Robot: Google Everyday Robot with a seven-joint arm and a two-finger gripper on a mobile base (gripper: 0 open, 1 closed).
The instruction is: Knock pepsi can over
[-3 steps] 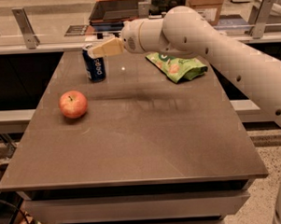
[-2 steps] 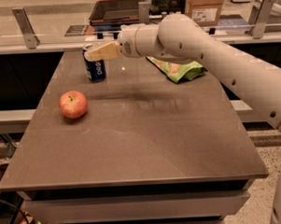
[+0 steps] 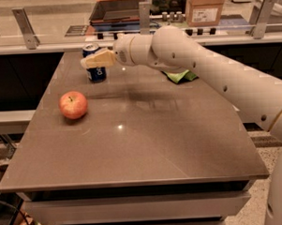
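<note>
The pepsi can, dark blue with a silver top, stands on the far left part of the brown table, upright. My gripper reaches in from the right on the white arm. Its tan fingertips are in front of the can's upper part. The can's middle is hidden behind the fingers.
A red apple sits on the table in front of and left of the can. A green snack bag lies behind my arm, mostly hidden. A counter with a tray and a cardboard box runs behind the table.
My gripper has moved slightly left and down in front of the can. The can still stands upright.
</note>
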